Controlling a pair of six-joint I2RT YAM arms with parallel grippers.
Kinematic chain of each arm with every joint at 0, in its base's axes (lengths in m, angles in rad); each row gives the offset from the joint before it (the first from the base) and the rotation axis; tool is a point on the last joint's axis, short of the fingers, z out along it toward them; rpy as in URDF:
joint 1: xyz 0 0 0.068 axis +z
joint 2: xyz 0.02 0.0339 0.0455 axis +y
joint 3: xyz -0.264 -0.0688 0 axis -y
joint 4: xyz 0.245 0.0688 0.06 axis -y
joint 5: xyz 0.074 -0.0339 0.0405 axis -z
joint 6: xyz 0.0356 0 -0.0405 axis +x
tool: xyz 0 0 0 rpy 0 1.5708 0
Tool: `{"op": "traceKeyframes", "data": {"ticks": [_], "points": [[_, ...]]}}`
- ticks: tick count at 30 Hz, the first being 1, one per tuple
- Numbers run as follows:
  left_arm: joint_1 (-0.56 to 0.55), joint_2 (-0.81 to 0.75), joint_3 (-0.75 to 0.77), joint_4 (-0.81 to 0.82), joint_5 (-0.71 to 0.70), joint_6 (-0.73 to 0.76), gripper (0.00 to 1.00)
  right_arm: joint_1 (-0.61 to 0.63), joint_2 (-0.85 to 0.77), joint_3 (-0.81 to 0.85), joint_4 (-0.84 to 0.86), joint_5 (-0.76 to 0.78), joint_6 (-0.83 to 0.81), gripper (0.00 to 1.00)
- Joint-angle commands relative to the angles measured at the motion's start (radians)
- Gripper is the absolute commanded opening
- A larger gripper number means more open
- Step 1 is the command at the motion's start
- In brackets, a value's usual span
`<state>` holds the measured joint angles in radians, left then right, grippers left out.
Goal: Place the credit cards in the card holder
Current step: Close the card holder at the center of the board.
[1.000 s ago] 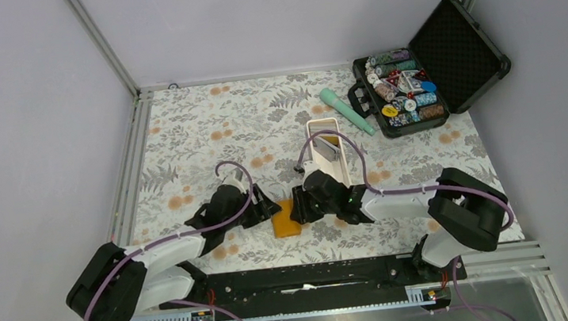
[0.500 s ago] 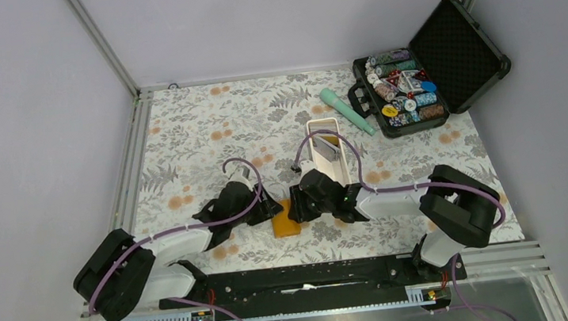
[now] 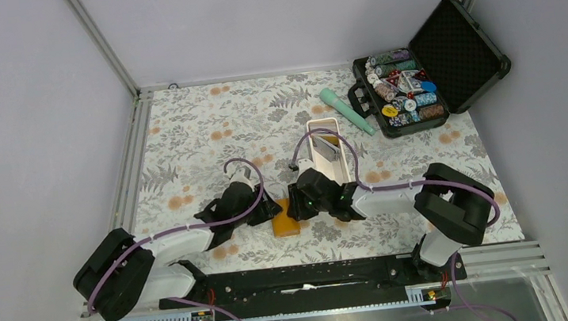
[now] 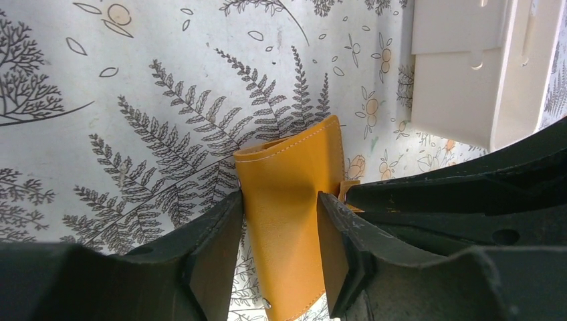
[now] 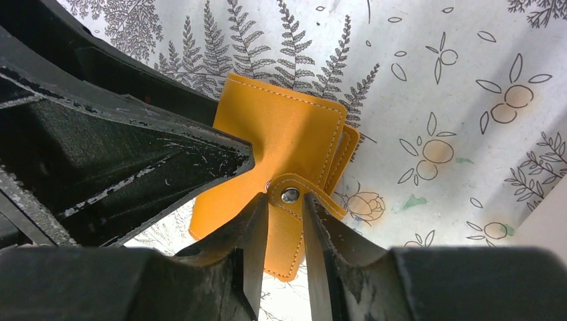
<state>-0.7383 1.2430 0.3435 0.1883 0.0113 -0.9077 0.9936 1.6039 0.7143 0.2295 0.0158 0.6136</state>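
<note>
I have two grippers, and both are down on the small orange leather-like card holder [image 3: 282, 220], which lies on the flowery table cloth [image 3: 198, 130] close to my arm bases.

My left gripper [image 4: 279, 204] has its two black fingers [image 4: 217, 241] partly apart. The card holder [image 4: 291, 221] sits between them, and each finger presses on one long edge. The far end of the holder curls up a bit. Its near end is cut off by the bottom of my left wrist picture.

My right gripper [image 5: 285, 200] is almost closed. It is closing on the little snap tab [image 5: 289, 194] with the shiny stud. The black bulk of my other arm hides the left part of the holder [image 5: 274, 134] there. I cannot see any pockets inside.

From above, my grippers [image 3: 268, 208] [image 3: 295, 205] cover much of the holder.

The credit cards [image 3: 326, 149] stand in the long white tray [image 3: 343, 172] just behind my right gripper. I can make out a grey one, but not how many there are.

Far back on the right are a teal tube [image 3: 346, 110] and an open black case of round chips [image 3: 430, 65].
</note>
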Motion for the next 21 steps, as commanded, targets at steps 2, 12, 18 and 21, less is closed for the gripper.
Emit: {"op": "traceKeyframes", "data": {"ticks": [2,12,18,21], "points": [[-0.017,0.006,-0.009,-0.121,0.002,0.017,0.45,0.02,0.048,0.041,0.019,0.025,-0.009,0.32],[-0.024,0.032,0.0,-0.122,-0.007,0.022,0.35,0.03,0.05,0.058,0.012,0.024,-0.018,0.29],[-0.034,0.06,0.011,-0.122,-0.008,0.03,0.32,0.036,0.053,0.066,0.009,0.02,-0.037,0.27],[-0.047,0.076,0.019,-0.125,-0.035,0.032,0.32,0.037,0.059,0.074,0.004,0.011,-0.044,0.27]]}}
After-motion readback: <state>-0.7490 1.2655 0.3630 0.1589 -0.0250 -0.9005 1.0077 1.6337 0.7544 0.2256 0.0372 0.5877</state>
